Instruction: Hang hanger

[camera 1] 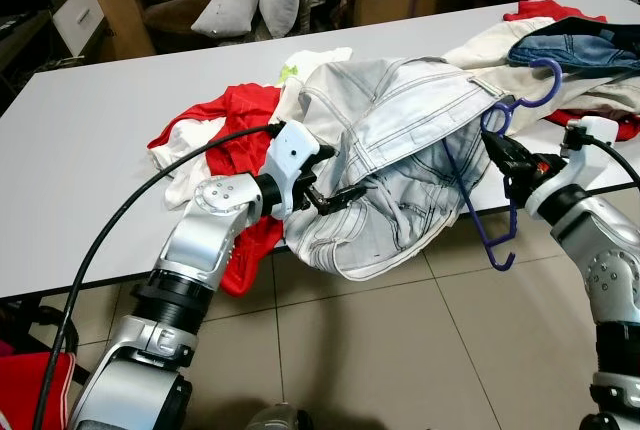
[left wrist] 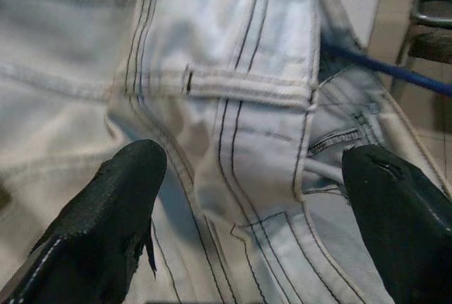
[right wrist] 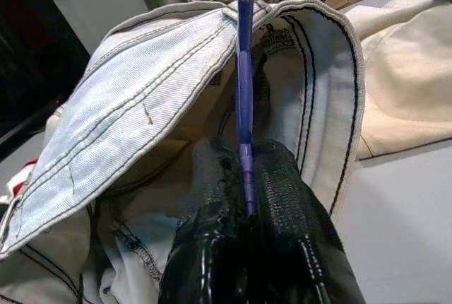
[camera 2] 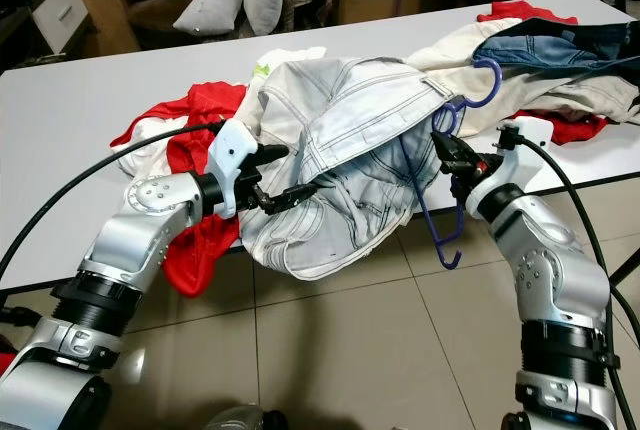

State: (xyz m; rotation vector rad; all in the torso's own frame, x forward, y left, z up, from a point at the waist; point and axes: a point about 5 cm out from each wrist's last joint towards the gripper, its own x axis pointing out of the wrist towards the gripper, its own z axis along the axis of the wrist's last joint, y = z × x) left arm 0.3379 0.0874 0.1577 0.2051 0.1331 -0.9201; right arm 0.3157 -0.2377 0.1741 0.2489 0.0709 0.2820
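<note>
Blue plastic hanger (camera 1: 488, 182), pinched in right claw (camera 1: 507, 160), threaded partly into pale washed-denim jeans (camera 1: 400, 150) at white table (camera 1: 90, 150) edge. Left claw (camera 1: 335, 197) spread wide against denim. Hanging not yet done.

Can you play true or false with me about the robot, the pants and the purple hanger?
1. The right gripper is pinching the purple hanger. True.
2. The left gripper is squeezed shut on a red shirt. False: its fingers are open, right at the pale jeans.
3. The jeans lie flat on the floor. False: they are piled on the white table, drooping over its edge.
4. Red clothes lie on the table beside the jeans. True.
5. The hanger is already hanging on a rail. False: the gripper holds it.
</note>
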